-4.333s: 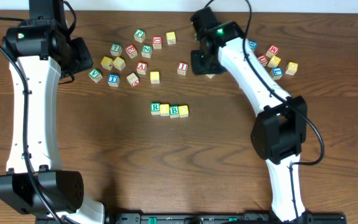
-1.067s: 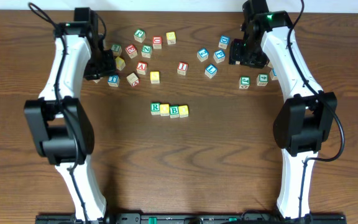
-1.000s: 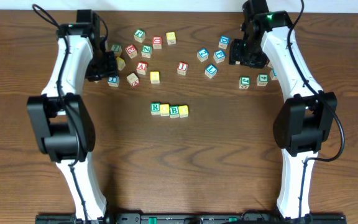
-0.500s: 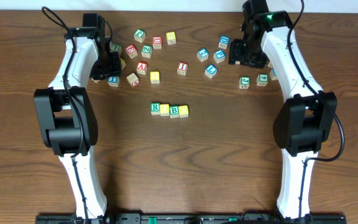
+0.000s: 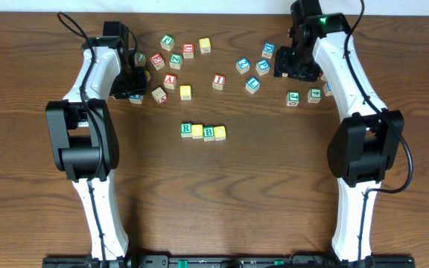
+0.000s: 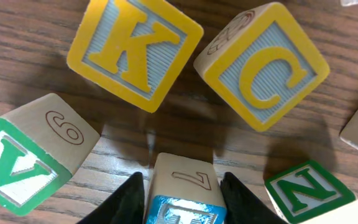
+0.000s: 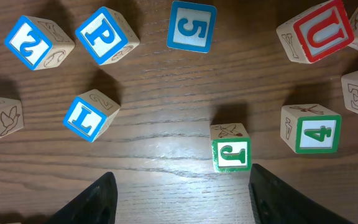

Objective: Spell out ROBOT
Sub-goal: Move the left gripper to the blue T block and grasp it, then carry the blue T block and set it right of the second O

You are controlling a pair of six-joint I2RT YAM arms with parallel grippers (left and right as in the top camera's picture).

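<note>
1. Left end effector (image 6: 183, 184): mine, low over the surface (image 5: 237, 193) at the far-left cluster of blocks. Its fingers (image 6: 124, 200) press against the two opposite sides of a blue block (image 6: 182, 210), pinching it. The block's side face bears a 7. The frame edge cuts off its top letter, so I cannot read it for sure, and I cannot tell whether the block is clear of the wood.

2. Neighbours, left wrist view: a yellow K block (image 6: 135, 53) and a yellow C block (image 6: 263, 65) lie beyond the blue block, apart from it. A green V block (image 6: 23, 165) sits near on one flank and a green N block (image 6: 306, 199) near on the other. Neither touches my fingers.

3. Right end effector (image 7: 180, 174): mine, above the far-right scatter, fingers spread wide with only bare wood between them. The green J block (image 7: 230, 147) is nearest. A green 4 block (image 7: 312, 129) lies just beside it. Farther off are a blue 5 block (image 7: 191, 26), a blue P block (image 7: 107, 35), a blue 2 block (image 7: 39, 42) and a red U block (image 7: 316, 31).

4. Row of four blocks (image 5: 203, 132): mid-surface in the overhead view. In order they are green R, yellow, green B, yellow. They touch side by side and lie well apart from both end effectors.
</note>
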